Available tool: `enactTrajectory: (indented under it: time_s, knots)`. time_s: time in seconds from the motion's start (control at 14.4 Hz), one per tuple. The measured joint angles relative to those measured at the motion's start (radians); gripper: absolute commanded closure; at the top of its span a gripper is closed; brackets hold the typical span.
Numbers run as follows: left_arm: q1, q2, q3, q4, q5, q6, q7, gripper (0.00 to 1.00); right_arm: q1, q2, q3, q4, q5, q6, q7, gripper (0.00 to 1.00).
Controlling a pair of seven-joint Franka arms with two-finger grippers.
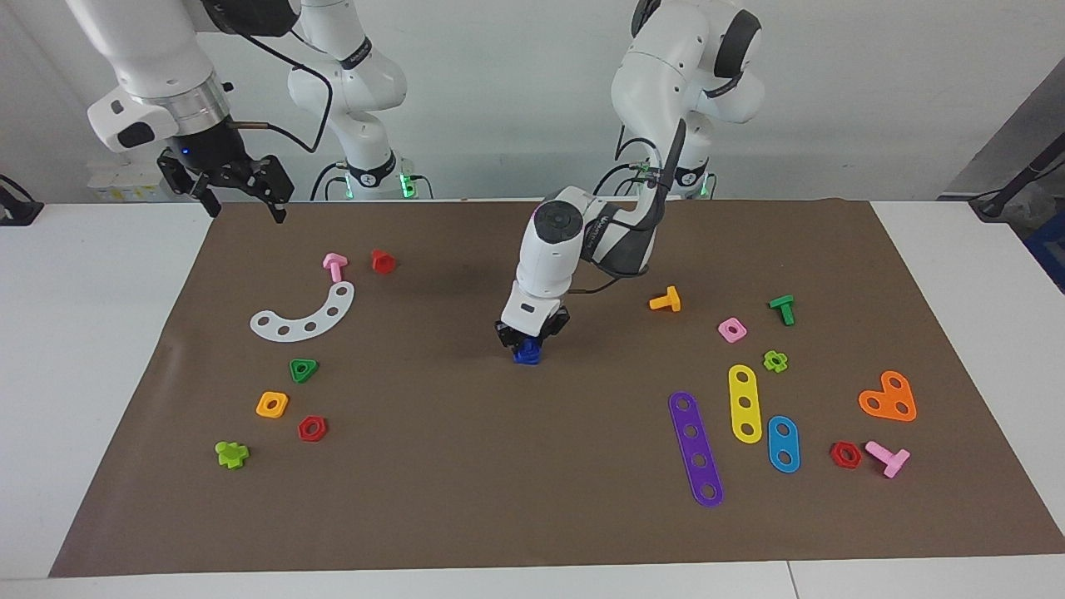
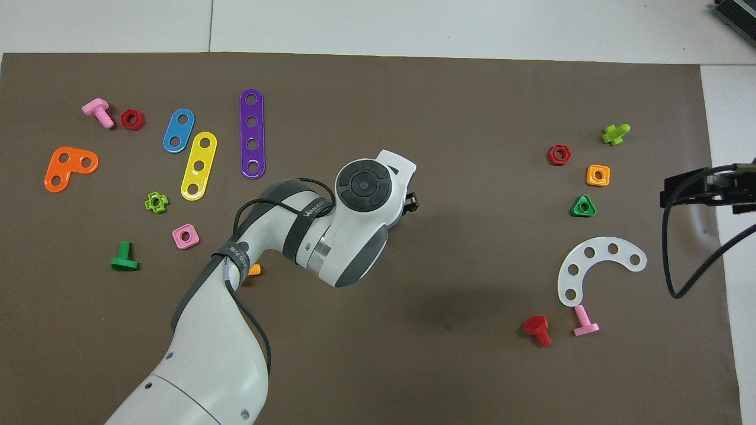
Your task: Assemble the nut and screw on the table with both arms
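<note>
Bright, even light is falling from above — my left arm (image 1: pixel 549 249) is casting a soft shadow on the tabletop (image 1: pixel 466 274).

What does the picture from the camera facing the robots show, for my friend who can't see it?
The left gripper is down at the middle of the brown mat, on a small dark-blue piece. The right gripper hangs over the mat's corner, and colourful toy nuts, bolts and strips lie toward both ends.

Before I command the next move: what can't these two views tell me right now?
- Overhead view: the left end effector and the dark-blue piece are hidden under the left arm's wrist.
- Facing view: too small to tell nut from screw, or whether they are joined.
- Overhead view: the right end effector is cut off by the edge.
</note>
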Motion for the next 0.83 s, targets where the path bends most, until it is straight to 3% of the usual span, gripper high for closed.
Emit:
enactTrajectory:
  time_s: [0.35,0.83]
  knots:
    - [0.073,-0.019,0.019,0.11,0.014,-0.158,0.045,0.0,0.0,0.0,0.0,-0.001,0.001,0.0,0.0,0.0]
    - [0.396,-0.227,0.024,0.109,0.014,-0.504,0.643,0.0,0.001,0.0,0.001,-0.002,0.003,0.0,0.0,0.0]
